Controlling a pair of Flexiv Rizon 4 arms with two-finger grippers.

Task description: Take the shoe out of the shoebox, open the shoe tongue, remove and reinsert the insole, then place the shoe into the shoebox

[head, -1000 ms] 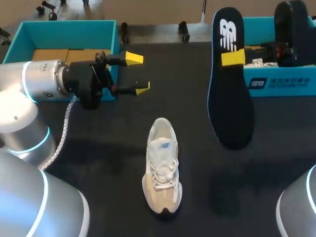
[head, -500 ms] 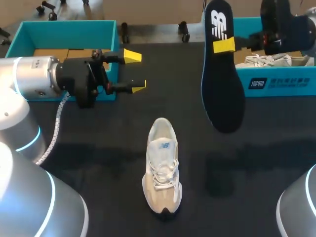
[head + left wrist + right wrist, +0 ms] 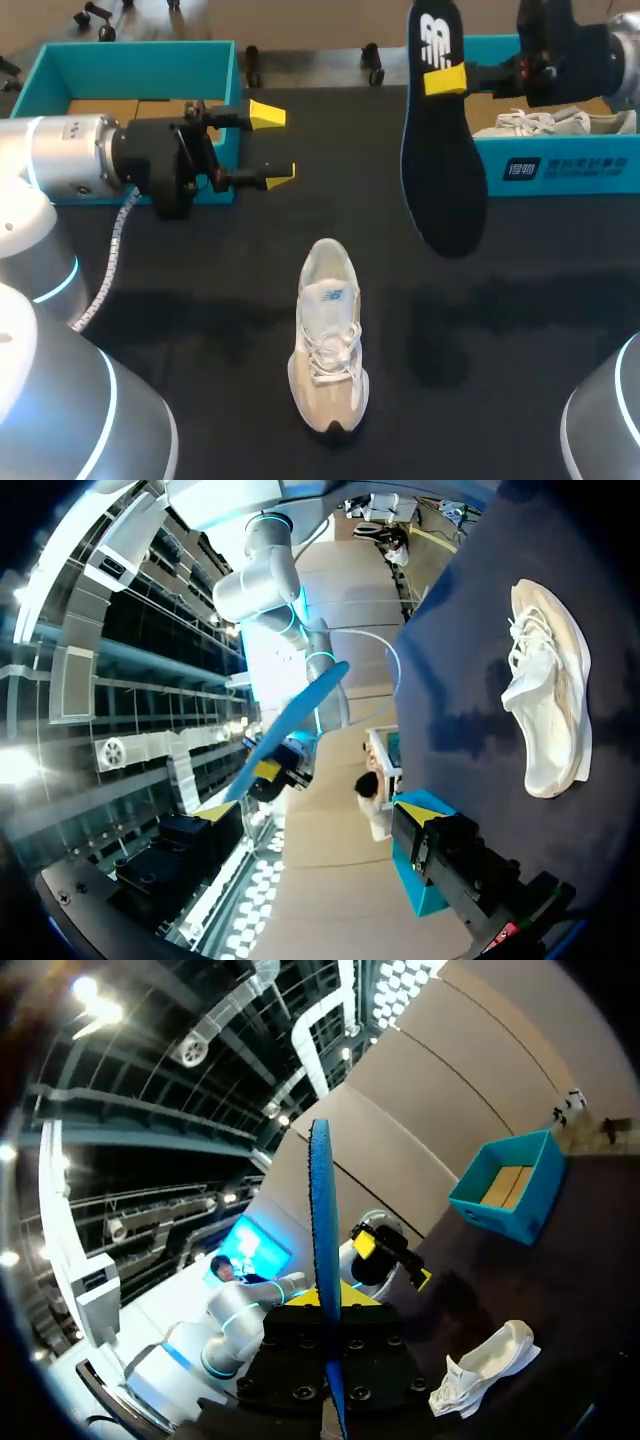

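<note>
From above, your shoe (image 3: 328, 335) stands on its sole on the black counter (image 3: 200, 330), midway between the arms, touching nothing. Your right arm (image 3: 575, 50) comes in over the teal shoebox (image 3: 560, 172), and the right jaws grip the dark insole (image 3: 442, 160) near its logo end. The insole hangs lengthwise with its lower end above the counter beside the shoebox. A second pale shoe (image 3: 555, 122) lies inside that shoebox. Your left arm (image 3: 70, 170) reaches in just beside the corner of a second teal box (image 3: 130, 58). The left jaws stand wide and hold nothing.

From the left wrist, the left jaws' yellow tips are spread far apart, with nothing between them. The shoe (image 3: 548, 685) lies on the counter off to one side. The insole (image 3: 290, 725) shows as a blue strip well ahead.

From the right wrist, the insole (image 3: 322, 1290) rises edge-on from between the right jaws. The shoe (image 3: 485, 1365) lies on the counter below it, with the second box (image 3: 510, 1190) farther off.
</note>
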